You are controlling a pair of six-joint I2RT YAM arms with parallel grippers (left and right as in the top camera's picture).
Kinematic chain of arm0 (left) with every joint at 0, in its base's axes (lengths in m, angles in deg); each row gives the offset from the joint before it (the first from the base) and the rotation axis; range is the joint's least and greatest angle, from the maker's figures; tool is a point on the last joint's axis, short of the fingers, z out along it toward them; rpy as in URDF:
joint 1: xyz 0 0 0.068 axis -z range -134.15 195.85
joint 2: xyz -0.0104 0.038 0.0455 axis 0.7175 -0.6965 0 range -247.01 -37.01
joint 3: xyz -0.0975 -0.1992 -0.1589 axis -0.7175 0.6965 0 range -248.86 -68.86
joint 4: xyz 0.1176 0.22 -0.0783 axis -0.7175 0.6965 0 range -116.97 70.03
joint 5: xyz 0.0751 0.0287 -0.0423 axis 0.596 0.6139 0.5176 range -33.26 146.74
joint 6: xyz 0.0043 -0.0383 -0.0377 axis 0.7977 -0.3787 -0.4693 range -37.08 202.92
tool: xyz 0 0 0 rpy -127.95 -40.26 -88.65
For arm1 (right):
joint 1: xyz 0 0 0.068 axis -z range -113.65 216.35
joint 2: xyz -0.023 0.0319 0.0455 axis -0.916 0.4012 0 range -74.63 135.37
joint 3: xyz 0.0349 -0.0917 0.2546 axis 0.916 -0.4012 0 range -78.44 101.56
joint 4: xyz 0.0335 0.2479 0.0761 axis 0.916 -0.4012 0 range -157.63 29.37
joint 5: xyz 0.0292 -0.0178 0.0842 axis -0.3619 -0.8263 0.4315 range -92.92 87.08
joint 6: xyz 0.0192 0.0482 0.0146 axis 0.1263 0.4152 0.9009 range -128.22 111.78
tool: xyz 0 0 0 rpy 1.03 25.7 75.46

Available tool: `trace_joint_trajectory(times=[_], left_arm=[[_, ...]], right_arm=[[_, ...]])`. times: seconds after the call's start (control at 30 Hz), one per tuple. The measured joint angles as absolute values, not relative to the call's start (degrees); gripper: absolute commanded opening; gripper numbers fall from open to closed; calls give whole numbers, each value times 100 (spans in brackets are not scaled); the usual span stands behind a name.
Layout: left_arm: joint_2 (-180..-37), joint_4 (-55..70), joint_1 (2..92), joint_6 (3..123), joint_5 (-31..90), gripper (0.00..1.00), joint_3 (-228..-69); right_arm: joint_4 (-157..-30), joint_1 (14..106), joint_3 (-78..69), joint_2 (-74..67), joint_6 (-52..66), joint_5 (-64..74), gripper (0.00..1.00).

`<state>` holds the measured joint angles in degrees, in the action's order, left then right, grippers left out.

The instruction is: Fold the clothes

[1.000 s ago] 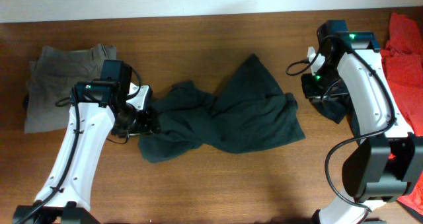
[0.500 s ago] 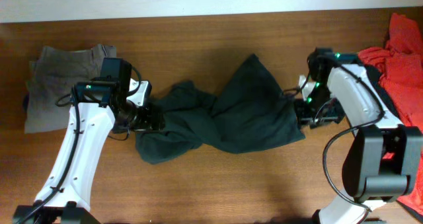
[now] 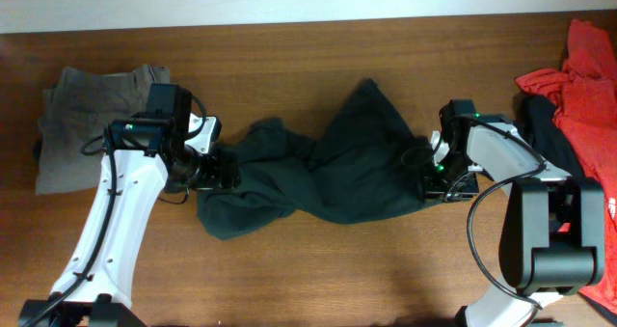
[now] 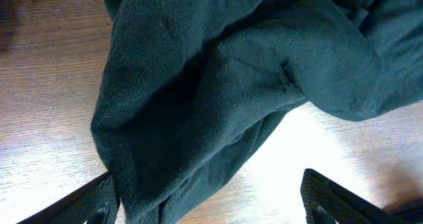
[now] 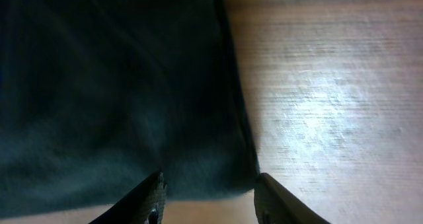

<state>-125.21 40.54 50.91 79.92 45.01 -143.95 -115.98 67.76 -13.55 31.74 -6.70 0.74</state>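
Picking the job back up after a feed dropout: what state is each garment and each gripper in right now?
Dark garment: crumpled, unfolded, mid-table.
Grey garment: looks folded, lying flat at far left.
Red garment: heaped, unfolded, far right.
Left gripper: jaws open, well above the dark garment's left end.
Right gripper: jaws open, astride the dark garment's right edge.

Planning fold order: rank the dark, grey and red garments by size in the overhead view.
1. Dark garment, largest.
2. Grey garment and red garment: look alike; the red runs off frame, so no ranking.
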Motion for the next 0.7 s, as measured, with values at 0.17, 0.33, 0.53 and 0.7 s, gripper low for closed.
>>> trace_joint_trajectory(times=[0.17,0.33,0.53,0.7], left_arm=[[-12521,4051,5091,7992,4501,87,-14395],[-12521,4045,5091,7992,4501,86,-14395],[-12521,3658,5091,7992,4473,77,-14395],[-12521,3286,5102,7992,4086,75,-14397]], right_arm=[[-11543,6776,-1390,3174,-620,282,4],[-11871,6776,-1369,3174,-650,612,4],[-12874,6776,-348,3115,-696,1065,4],[-13268,6774,1816,2778,-700,1202,4]])
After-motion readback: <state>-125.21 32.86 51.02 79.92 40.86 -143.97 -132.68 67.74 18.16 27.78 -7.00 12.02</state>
